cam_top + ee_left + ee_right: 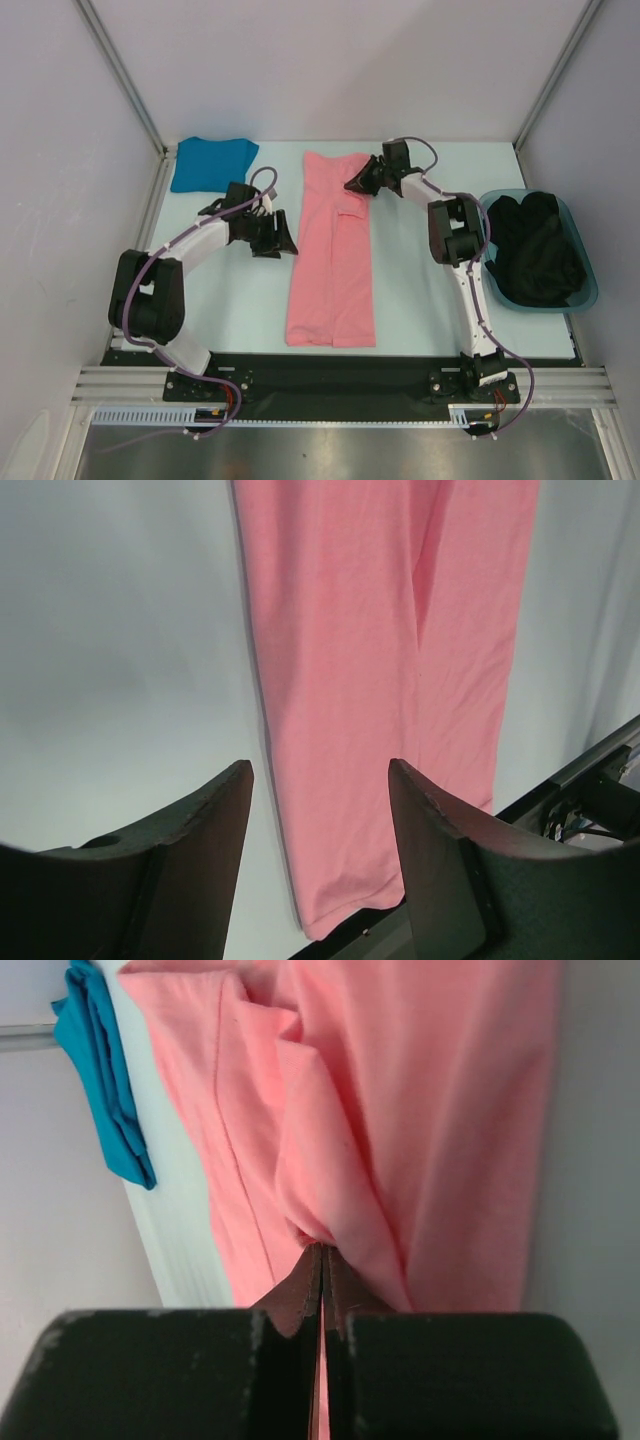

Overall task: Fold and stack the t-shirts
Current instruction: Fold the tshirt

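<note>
Right claw [322, 1252] clamps pink shirt [400, 1110] near far edge (left claw [320, 770] agape alongside).

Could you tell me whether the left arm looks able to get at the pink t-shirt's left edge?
Probably yes: the left hand is open beside the pink t-shirt, with nothing between them.

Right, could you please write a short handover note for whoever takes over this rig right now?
Right gripper: shut on a pinch of the pink t-shirt near its far end.
Left gripper: open by the shirt's left edge, holding nothing.
Teal t-shirt: folded, far left corner.
Dark clothes lie in the tub, right side.
Done: teal folded; pink folded lengthwise into a strip.
Left: fold pink crosswise, stack the two.
</note>
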Tool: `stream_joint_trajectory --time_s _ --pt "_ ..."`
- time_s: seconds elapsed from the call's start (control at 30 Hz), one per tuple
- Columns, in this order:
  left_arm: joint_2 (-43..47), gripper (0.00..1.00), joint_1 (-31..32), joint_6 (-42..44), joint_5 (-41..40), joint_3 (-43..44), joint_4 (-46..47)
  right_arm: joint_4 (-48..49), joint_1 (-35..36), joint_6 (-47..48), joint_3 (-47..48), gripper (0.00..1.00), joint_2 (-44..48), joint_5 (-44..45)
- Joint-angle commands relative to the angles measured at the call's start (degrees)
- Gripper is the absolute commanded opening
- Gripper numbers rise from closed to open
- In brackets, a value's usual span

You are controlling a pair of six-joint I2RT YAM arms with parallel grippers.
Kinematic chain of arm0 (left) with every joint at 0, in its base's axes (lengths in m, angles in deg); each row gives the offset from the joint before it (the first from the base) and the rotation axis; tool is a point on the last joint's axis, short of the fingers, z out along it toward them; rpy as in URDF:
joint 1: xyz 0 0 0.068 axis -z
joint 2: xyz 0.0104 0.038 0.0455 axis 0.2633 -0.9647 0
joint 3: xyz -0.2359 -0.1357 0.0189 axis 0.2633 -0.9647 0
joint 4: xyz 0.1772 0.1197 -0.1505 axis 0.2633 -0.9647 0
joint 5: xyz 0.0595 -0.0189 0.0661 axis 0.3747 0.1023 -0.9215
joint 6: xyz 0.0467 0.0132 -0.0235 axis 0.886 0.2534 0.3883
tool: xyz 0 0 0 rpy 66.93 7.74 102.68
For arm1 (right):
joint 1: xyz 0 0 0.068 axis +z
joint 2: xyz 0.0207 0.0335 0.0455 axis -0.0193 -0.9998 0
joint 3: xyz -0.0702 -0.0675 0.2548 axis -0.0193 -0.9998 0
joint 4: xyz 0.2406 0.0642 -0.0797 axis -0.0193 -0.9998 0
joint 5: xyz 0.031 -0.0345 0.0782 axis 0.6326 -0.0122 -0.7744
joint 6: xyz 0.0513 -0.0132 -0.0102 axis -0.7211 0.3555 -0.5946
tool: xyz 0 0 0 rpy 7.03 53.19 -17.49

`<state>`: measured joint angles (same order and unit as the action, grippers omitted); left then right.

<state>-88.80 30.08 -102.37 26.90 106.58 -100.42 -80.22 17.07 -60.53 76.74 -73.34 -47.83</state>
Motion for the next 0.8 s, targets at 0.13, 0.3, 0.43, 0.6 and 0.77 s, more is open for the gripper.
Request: stream_joint_trajectory --time_s 0.13,0.3,0.43,0.6,0.77 --pt "2.1 0.63 -0.3 0.1 2.0 0.4 0.8 -1.0 -2.4 6.7 -2.9 0.00 8.9 1.8" --pt "1.8 0.63 1.4 0.2 -1.5 0.9 -0.7 -4.0 -3.5 9.7 0.0 0.00 7.8 1.0" --pt "3.1 0.63 5.0 -3.0 -7.1 -1.0 -3.3 -3.4 -4.2 10.0 0.9 0.01 6.6 -0.2" --pt "6.0 0.70 11.0 -7.6 -24.0 -2.1 -7.6 -5.1 -4.2 11.6 4.3 0.00 5.5 -0.8" --pt "-0.3 0.67 11.6 -2.4 -30.6 4.9 -3.6 -5.6 -4.0 11.9 4.8 0.00 6.0 -0.6"
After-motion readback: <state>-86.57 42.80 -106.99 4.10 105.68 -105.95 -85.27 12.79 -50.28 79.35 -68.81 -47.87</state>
